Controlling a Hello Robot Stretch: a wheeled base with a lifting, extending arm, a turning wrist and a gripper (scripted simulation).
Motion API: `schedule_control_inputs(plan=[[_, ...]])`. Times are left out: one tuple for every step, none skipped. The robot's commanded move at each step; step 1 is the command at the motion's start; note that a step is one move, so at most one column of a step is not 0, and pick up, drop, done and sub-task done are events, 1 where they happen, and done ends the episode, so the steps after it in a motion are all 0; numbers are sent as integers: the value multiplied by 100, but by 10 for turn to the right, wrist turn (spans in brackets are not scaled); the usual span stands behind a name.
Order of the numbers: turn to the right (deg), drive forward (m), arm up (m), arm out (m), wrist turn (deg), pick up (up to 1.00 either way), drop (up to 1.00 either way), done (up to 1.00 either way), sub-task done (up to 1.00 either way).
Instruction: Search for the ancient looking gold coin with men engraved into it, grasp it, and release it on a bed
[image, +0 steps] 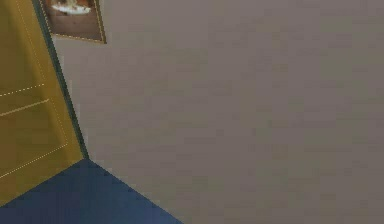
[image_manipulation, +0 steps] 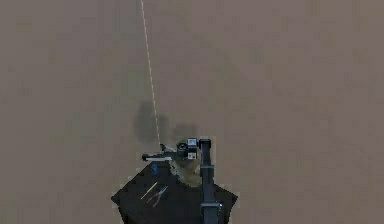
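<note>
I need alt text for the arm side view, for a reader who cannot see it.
The robot's dark arm rises from the bottom edge, its end effector near the far corner of a dark furniture top, with a plain brown background behind. Whether it holds anything cannot be told.

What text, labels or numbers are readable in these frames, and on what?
No readable text.
Framed picture: any lettering is too blurred to read.
White squares: black marks, no legible characters.
</note>
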Motion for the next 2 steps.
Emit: schedule_control_inputs(plan=[[0, 0, 0, 0, 450, 0, 0, 0, 0], [0, 0, 0, 0, 150, 0, 0, 0, 0]])
